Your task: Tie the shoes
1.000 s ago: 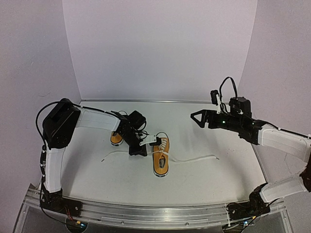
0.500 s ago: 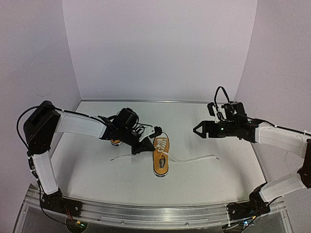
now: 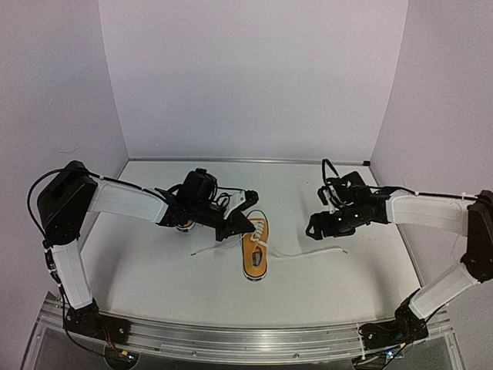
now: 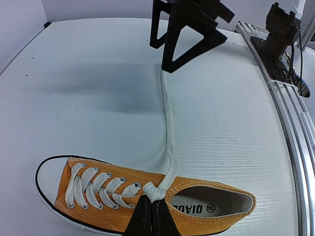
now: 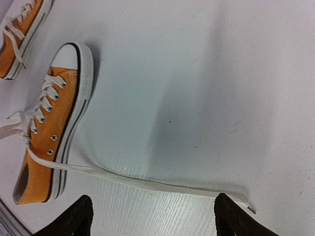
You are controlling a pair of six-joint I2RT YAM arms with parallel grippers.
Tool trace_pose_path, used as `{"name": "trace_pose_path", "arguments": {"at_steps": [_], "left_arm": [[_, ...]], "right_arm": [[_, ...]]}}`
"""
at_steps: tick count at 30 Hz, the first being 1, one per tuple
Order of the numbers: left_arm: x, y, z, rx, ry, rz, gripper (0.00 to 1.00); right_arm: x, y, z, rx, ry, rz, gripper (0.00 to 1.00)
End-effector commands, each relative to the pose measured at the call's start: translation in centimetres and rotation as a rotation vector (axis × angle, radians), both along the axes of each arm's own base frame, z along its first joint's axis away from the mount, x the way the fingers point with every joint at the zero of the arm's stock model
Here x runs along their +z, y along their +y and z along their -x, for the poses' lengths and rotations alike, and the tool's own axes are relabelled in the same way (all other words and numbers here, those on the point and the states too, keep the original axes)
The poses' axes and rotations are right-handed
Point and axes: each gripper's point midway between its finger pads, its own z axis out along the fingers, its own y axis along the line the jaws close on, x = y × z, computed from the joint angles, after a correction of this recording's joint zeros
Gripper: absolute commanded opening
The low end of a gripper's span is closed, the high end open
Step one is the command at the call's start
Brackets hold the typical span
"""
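Observation:
One orange shoe (image 3: 255,254) lies mid-table, toe toward the back. My left gripper (image 3: 240,225) hovers at its throat, shut on a white lace (image 4: 156,192) where it leaves the top eyelets; its dark fingers (image 4: 142,219) are pressed together. The lace's other strand (image 3: 308,254) trails right across the table. My right gripper (image 3: 317,230) is low over that strand, open. In the right wrist view the strand (image 5: 162,186) lies on the table between the spread fingertips (image 5: 81,216), untouched. The second shoe (image 3: 183,224) is mostly hidden behind the left arm and shows at the corner (image 5: 19,29).
A loose lace end (image 3: 206,249) lies left of the middle shoe. A metal rail (image 3: 246,339) runs along the near table edge. White walls close the back and sides. The right arm's base (image 4: 280,34) stands by the rail.
My left gripper has travelled right along the lace to the shoe's throat. My right gripper has dropped and moved left, down over the free strand, its jaws a little narrower.

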Motion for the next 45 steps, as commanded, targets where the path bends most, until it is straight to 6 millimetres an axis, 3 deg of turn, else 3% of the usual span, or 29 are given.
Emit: {"name": "trace_pose_path", "arguments": {"at_steps": [1,7,10,12,15,20,26,30,42,45], "left_arm": [[1.5,-0.8,0.1,-0.032,-0.031,0.045,0.00],[1.2,-1.4,-0.2,-0.043,-0.029,0.041,0.00],[1.3,-1.6,-0.3,-0.049,-0.033,0.042,0.00],[1.4,-1.7,-0.3,-0.054,-0.036,0.051,0.00],[1.4,-2.0,-0.3,-0.061,-0.034,0.064,0.00],[0.9,-2.1,-0.2,-0.071,-0.026,0.064,0.00],[0.8,-2.2,0.1,-0.083,-0.037,0.064,0.00],[0.6,-2.3,0.3,-0.096,-0.048,0.058,0.00],[0.5,-2.2,0.4,-0.097,-0.061,0.048,0.00],[0.7,-2.0,0.7,-0.104,-0.082,0.059,0.00]], "right_arm": [[0.1,-0.2,-0.6,0.004,-0.007,0.120,0.83],[-1.0,-1.2,-1.7,-0.053,0.024,0.220,0.87],[0.0,-0.7,-1.1,-0.149,0.025,0.089,0.92],[2.0,0.2,-0.5,-0.201,-0.004,-0.069,0.92],[1.9,-0.3,1.1,-0.280,0.016,-0.167,0.91],[-0.3,-1.6,2.7,-0.341,0.065,-0.155,0.88],[-3.6,-3.0,2.7,-0.374,0.096,-0.034,0.82],[-5.0,-3.7,1.9,-0.395,0.087,0.040,0.77],[-6.8,-0.8,-2.5,-0.318,0.062,0.081,0.70],[-8.1,-0.6,-3.2,-0.298,0.071,0.121,0.65]]}}
